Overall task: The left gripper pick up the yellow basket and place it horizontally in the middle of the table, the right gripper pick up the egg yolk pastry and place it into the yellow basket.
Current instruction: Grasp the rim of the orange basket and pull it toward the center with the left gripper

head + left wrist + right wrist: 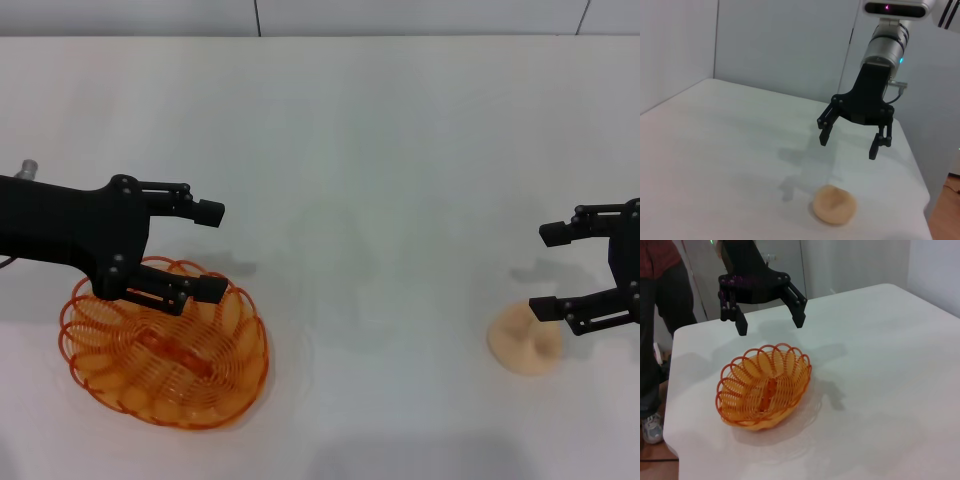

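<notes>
The yellow basket (pixel 165 350) lies on the white table (pixel 380 150) near its front left; it also shows in the right wrist view (pixel 762 385). My left gripper (pixel 213 250) is open and empty, hovering over the basket's far rim, apart from it; it also shows in the right wrist view (pixel 771 326). The egg yolk pastry (pixel 525 340) lies on the table at the front right. My right gripper (pixel 544 271) is open and empty, just above and behind the pastry. The left wrist view shows that gripper (pixel 848 146) above the pastry (pixel 835 204), not touching it.
A wide bare stretch of tabletop (pixel 380 300) lies between basket and pastry. A person (pixel 660 295) stands beside the table's left end. The table's right edge (pixel 920 180) runs close to the pastry. A wall (pixel 400 15) stands behind the table.
</notes>
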Available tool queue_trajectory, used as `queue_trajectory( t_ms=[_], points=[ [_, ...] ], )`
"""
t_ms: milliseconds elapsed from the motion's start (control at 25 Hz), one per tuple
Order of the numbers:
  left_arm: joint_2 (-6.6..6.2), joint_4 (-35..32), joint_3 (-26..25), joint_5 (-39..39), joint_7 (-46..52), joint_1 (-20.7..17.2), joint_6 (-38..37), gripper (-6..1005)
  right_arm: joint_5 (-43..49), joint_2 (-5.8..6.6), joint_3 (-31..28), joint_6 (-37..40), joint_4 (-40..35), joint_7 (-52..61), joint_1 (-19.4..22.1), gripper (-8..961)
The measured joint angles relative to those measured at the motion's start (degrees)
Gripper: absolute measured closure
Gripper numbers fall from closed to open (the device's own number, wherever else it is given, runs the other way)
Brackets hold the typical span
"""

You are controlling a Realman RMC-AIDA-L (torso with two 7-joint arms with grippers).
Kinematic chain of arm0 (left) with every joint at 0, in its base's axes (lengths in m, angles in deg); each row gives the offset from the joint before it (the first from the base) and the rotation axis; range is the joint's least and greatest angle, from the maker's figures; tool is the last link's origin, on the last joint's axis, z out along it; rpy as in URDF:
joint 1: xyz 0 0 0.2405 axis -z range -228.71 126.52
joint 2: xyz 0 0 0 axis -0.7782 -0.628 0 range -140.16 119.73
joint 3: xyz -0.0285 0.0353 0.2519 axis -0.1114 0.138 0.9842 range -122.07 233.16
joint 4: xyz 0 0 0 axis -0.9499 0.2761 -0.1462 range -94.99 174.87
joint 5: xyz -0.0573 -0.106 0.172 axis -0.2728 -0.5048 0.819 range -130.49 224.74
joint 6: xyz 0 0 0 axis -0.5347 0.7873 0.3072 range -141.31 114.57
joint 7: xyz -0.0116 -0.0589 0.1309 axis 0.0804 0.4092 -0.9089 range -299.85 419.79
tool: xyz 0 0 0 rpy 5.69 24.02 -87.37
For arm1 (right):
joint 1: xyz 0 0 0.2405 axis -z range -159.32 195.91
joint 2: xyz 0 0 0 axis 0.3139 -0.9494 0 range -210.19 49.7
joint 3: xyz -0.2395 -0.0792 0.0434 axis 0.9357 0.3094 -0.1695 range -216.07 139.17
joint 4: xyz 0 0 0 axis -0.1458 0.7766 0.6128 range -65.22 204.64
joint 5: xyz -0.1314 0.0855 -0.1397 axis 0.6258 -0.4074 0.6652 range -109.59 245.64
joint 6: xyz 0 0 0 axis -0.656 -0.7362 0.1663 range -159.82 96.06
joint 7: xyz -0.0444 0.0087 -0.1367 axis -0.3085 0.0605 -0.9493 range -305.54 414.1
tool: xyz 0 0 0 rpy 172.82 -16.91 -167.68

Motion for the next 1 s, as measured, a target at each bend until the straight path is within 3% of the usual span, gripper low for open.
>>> queue_trajectory(
  t_ms=[640, 1000],
  points=[
    [-0.08, -0.6, 0.0, -0.1, 0.8, 0.1, -0.2, 140, 0.0, 0.00, 0.0, 0.1, 0.0, 0.1, -0.1, 96],
    [-0.50, -9.9, 0.0, 3.4, 16.3, 0.4, 1.2, 156, -0.5, 0.00, -0.3, -0.1, 0.0, 0.1, -0.2, 96]
  ],
)
